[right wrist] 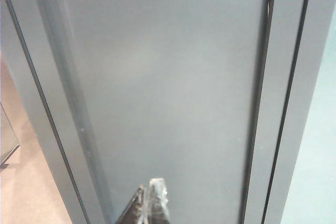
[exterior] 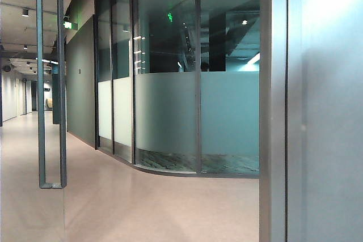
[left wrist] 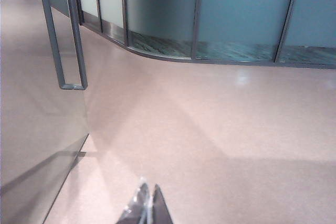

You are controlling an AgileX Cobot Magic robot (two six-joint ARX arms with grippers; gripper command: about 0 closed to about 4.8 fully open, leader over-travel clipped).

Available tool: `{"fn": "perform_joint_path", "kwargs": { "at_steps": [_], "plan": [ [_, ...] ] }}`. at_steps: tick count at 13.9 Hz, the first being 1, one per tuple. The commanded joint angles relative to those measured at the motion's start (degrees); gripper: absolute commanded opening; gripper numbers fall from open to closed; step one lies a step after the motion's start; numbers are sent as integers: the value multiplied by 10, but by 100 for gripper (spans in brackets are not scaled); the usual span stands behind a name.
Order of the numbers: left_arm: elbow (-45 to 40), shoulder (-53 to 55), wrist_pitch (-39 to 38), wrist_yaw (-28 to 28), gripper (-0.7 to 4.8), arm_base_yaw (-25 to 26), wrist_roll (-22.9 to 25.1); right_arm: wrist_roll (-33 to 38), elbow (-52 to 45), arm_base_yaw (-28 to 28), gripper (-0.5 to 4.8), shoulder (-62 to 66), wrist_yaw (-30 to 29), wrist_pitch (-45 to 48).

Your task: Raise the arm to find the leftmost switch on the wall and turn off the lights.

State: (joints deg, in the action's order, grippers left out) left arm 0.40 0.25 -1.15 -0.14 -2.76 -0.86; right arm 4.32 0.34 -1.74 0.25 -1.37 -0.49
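No switch shows in any view; the leftmost switch is out of view. My left gripper (left wrist: 149,188) is shut with nothing in it, its tips pressed together over the bare pinkish floor (left wrist: 210,129). My right gripper (right wrist: 151,186) is also shut and empty, its tips close in front of a plain grey wall panel (right wrist: 168,87). Neither gripper appears in the exterior view, where that grey panel (exterior: 329,140) fills the right side.
A glass door with a long metal pull handle (exterior: 51,83) stands at the left, its handle (left wrist: 65,40) also in the left wrist view. A curved frosted glass partition (exterior: 170,117) runs across the back. A grey frame post (exterior: 273,111) edges the wall panel.
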Motion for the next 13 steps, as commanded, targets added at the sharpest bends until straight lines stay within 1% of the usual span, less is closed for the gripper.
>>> {"fn": "perform_joint_path", "kwargs": {
  "at_steps": [1,5,6,7,8,9,10,11,12,13],
  "plan": [
    [1,0,4,2,-5,0,4,2,1,1,-1,-2,-1,7],
    [1,0,4,1,-5,0,4,2,1,1,-1,-2,-1,8],
    [1,0,6,0,-5,0,0,2,1,1,-1,-2,-1,11],
    [2,0,15,0,-5,0,-16,2,1,1,-1,-2,-1,24],
    [3,0,34,0,-5,0,-36,2,1,1,-1,-2,-2,50],
    [5,0,73,0,-5,0,-53,5,3,1,-1,-1,-3,90],
    [9,0,155,6,-5,0,-64,20,12,1,-1,-1,-3,161],
    [23,0,191,13,-5,0,-87,20,22,1,-1,-1,-3,186],
    [47,0,209,13,-5,0,-104,20,39,1,-1,-1,-2,195],
    [76,0,210,12,-5,0,-105,19,61,1,-1,-1,2,194]
  ]
}}
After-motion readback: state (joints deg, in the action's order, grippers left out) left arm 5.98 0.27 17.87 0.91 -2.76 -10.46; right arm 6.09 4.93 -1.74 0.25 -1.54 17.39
